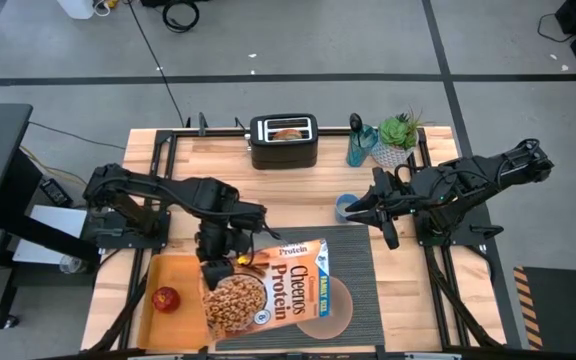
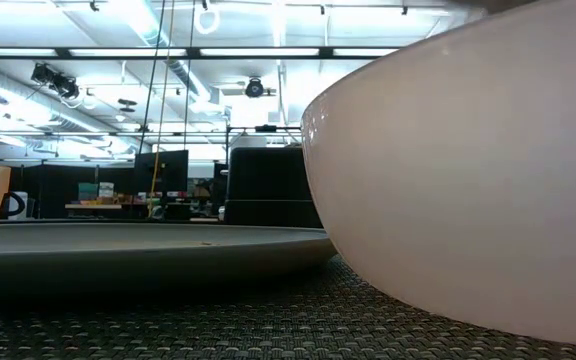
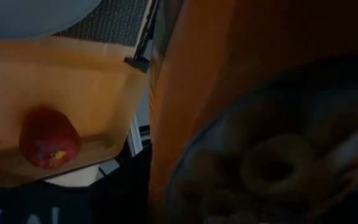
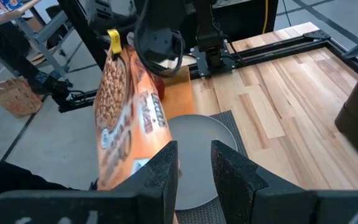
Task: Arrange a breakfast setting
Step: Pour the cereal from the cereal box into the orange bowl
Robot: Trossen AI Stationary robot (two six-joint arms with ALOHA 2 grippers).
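My left gripper (image 1: 218, 258) is shut on an orange cereal box (image 1: 268, 292) and holds it tilted over the dark striped placemat (image 1: 360, 262). The box hides most of the grey plate (image 4: 197, 149). The pinkish bowl (image 1: 334, 306) shows past the box's lower end and stands on the placemat beside the plate (image 2: 148, 245). A red apple (image 1: 166, 298) lies in the orange tray (image 1: 158, 275). My right gripper (image 1: 388, 232) hovers open over the placemat's far right corner, with nothing between its fingers (image 4: 166, 168). My left gripper holds the cereal box by its raised end, the one with the printed bowl of cereal (image 4: 114, 59). It comes slanting down from the table's far left. The box hangs lifted clear, and its other end (image 4: 126, 171) is lower, over the plate. The gripper's body hides the fingers themselves.
A black toaster (image 1: 284, 140) with something brown in its slot stands at the far edge. A small plant (image 1: 398, 135) and a blue bottle (image 1: 360, 145) stand at the far right. A blue cup (image 1: 345, 207) sits close to my right gripper.
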